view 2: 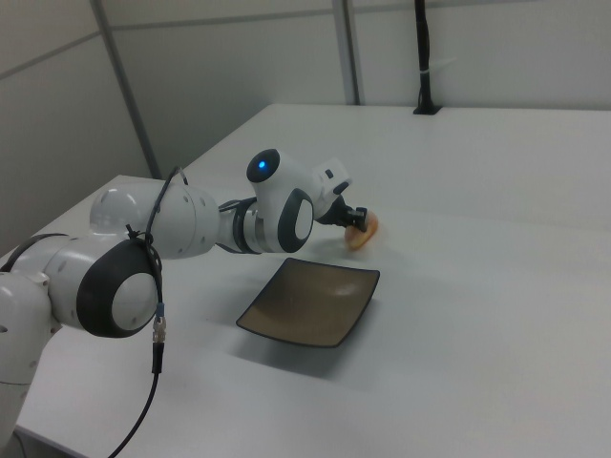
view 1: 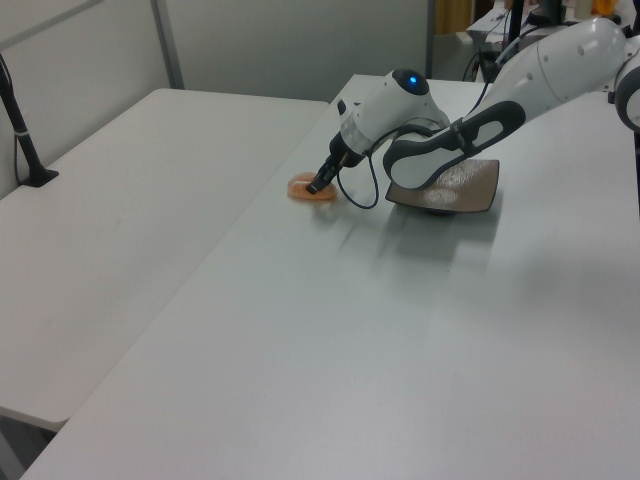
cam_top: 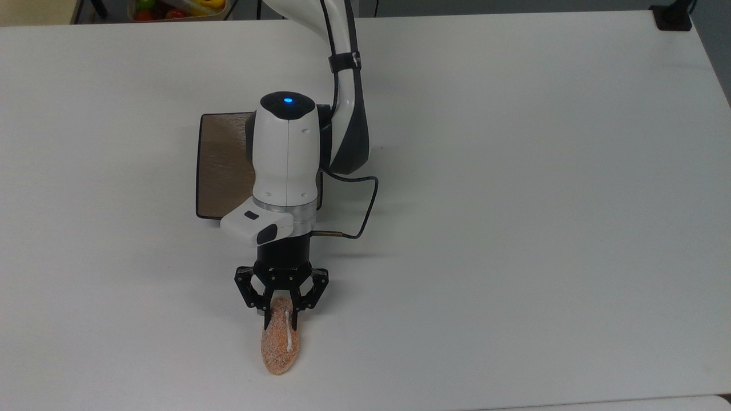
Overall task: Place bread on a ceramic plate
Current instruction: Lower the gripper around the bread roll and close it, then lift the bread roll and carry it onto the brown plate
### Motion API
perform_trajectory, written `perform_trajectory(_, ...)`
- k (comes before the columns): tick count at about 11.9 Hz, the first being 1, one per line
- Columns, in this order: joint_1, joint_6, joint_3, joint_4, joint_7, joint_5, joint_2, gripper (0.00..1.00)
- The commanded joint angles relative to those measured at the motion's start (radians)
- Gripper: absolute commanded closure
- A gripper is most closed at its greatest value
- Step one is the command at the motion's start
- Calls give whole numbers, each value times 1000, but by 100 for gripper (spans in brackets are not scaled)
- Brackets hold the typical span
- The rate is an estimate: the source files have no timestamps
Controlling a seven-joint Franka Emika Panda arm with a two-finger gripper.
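End effector is reaching low over the bench, its two dark fingers drawn in around the near end of the bread; they are pressing against that end from both sides, so I am reading it as clamped on the bread. In the left view the end effector is sitting right down at the bench surface against the bread.

Bread is lying flat on the bench, near the top view's bottom edge, roughly a third of the way along from the top view's bottom left corner. The ceramic plate is sitting farther in from that edge, partly under the arm's wrist, well apart from the bread. In the right view the ceramic plate is empty and the bread is just beyond its far corner.

Handling, as a judgement: the bread is looking light and soft, with a grainy crust likely to shed crumbs and dent under a hard squeeze. Gripping across the narrow width is making sense; the hold here is sitting at one end rather than mid-length, so the free end may be sagging or swinging once lifted. A gentle squeeze and slow carry are looking wise.

Count: one bread, one ceramic plate, one end effector.
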Motion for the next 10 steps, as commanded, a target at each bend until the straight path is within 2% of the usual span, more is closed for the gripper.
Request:
perform_trajectory(1,5,17,-13,-16,7,-32,-31,69)
perform_trajectory(4,-5,-16,-8,-157,-1,-32,-183,69)
perform_trajectory(6,-14,-97,-7,-246,-17,-26,-293,69)
perform_trajectory(8,-32,-152,9,-385,-78,-11,-422,69)
perform_trajectory(10,-51,-206,18,-487,-97,-11,-523,69)
